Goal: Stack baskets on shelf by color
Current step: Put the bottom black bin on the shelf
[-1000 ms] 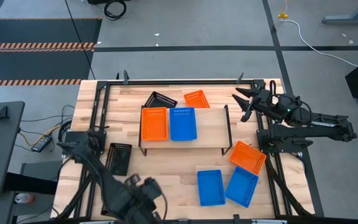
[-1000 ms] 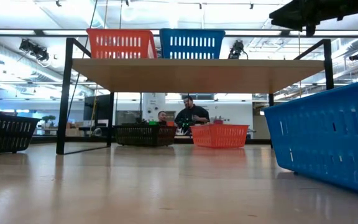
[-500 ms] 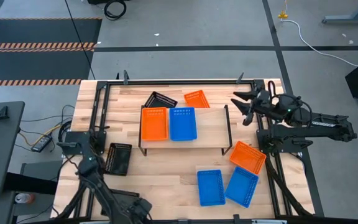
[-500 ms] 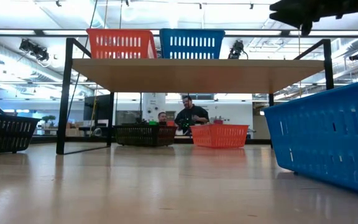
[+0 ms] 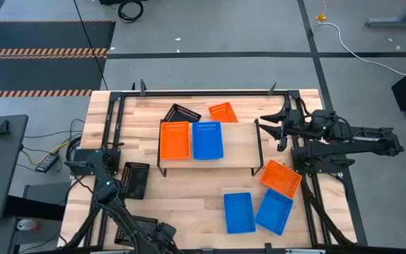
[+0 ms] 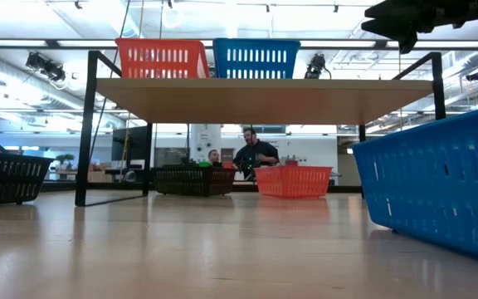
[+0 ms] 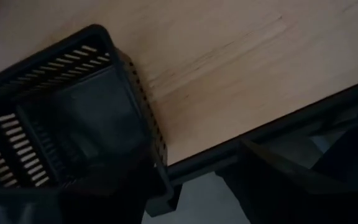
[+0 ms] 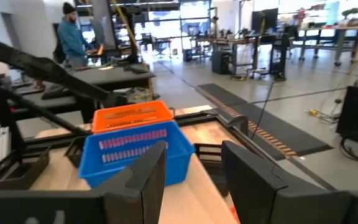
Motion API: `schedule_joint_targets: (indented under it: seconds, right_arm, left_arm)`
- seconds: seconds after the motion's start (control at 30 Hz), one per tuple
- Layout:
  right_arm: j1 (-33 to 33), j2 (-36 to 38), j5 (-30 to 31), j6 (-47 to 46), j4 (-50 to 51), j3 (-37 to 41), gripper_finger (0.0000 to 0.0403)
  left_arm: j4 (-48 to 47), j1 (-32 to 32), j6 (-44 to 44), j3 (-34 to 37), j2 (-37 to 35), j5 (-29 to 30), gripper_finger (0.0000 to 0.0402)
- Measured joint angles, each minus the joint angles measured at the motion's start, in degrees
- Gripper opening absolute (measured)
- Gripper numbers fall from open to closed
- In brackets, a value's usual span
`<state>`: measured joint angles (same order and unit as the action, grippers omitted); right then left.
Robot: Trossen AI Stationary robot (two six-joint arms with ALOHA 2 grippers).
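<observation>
Shelf: low light-wood board on black legs (image 5: 238,148), table centre.
On shelf: orange mesh plastic basket (image 5: 175,140) beside blue mesh plastic basket (image 5: 207,140), left half.

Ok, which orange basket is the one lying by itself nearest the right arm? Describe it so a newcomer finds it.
Start at the shelf in the middle of the table. Just past its right end, toward the near edge, an orange basket lies turned at an angle on the tabletop. Two blue baskets lie beside it; the other orange ones are on or behind the shelf.
</observation>
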<state>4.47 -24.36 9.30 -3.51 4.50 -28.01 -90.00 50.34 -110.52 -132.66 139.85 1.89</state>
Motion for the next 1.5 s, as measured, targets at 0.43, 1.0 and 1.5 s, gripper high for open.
schedule_joint_targets:
  seconds: [0.43, 1.0, 1.5]
  right_arm:
    - [-1.16, 0.00, 1.20, 0.59, -0.41, 0.00, 0.0163]
    - [-1.34, 0.02, 1.07, -1.58, 2.43, 0.00, 0.0163]
    - [-3.39, 0.00, 0.98, -3.86, 5.59, -0.02, 0.0163]
  left_arm:
    - [-0.04, 1.82, -4.64, 2.34, 0.01, -1.32, 0.0234]
    - [0.78, 1.84, 0.03, 10.49, 0.10, -5.08, 0.0197]
    - [4.36, 0.10, 9.95, 9.70, 0.07, -4.71, 0.0011]
